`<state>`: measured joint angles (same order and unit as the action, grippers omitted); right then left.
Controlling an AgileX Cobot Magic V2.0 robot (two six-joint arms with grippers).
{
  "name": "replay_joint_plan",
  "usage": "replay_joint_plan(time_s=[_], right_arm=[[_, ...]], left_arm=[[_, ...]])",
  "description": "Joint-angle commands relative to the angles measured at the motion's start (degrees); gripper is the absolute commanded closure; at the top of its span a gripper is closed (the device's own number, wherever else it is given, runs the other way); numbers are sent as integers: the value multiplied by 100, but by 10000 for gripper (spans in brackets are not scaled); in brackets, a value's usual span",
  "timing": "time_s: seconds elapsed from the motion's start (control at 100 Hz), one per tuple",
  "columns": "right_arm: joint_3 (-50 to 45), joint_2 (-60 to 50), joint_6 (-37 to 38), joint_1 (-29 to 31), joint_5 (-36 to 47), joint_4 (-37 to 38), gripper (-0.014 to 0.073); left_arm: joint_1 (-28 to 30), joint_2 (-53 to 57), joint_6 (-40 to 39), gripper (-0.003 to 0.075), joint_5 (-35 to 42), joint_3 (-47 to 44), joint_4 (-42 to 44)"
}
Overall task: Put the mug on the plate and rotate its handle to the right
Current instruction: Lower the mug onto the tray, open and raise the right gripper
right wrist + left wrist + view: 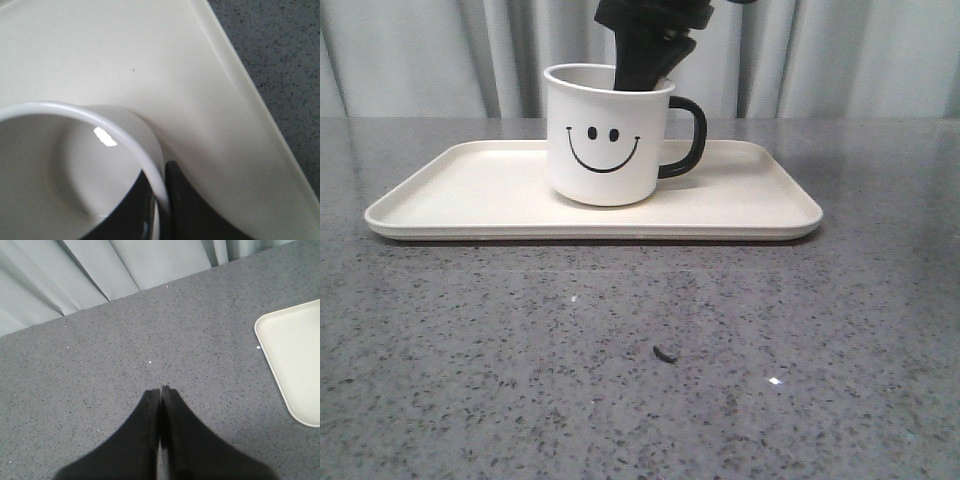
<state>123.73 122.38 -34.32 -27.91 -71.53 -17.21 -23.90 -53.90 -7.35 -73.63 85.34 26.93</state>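
The white mug (605,140) with a black smiley face stands upright on the cream plate (470,190), a little right of the plate's middle. Its black handle (688,135) points right. My right gripper (645,60) comes down from above at the mug's far rim. In the right wrist view, the right gripper (161,185) has one finger inside the mug (50,165) and one outside, shut on the rim, with the plate (125,60) beneath. My left gripper (160,389) is shut on nothing over bare table, with a plate corner (300,355) off to one side.
The grey speckled table (620,380) stretches in front of the plate, with a small dark speck (665,353) on it. A pale pleated curtain (420,50) hangs behind the table's far edge.
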Motion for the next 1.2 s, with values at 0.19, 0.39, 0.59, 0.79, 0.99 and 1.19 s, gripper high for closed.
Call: replay_joint_plan(time_s=[0.19, 0.39, 0.59, 0.79, 0.99, 1.19], right_arm=[[98, -372, -62, -13, -511, -62, 647], [98, -372, -56, -13, -511, -62, 449], [98, -372, -51, -13, -511, -62, 403], [106, -372, -51, -13, -511, -74, 403], [118, -372, -51, -13, -436, -261, 403], [226, -382, -51, -13, -386, -302, 400]], left_arm=[[-23, 29, -65, 739, 130, 116, 14], [-23, 29, -65, 739, 130, 116, -6], [-23, 29, -65, 739, 130, 116, -6], [-23, 29, -65, 739, 130, 116, -10], [-23, 29, -65, 739, 130, 116, -10], [-23, 29, -65, 739, 130, 116, -19]])
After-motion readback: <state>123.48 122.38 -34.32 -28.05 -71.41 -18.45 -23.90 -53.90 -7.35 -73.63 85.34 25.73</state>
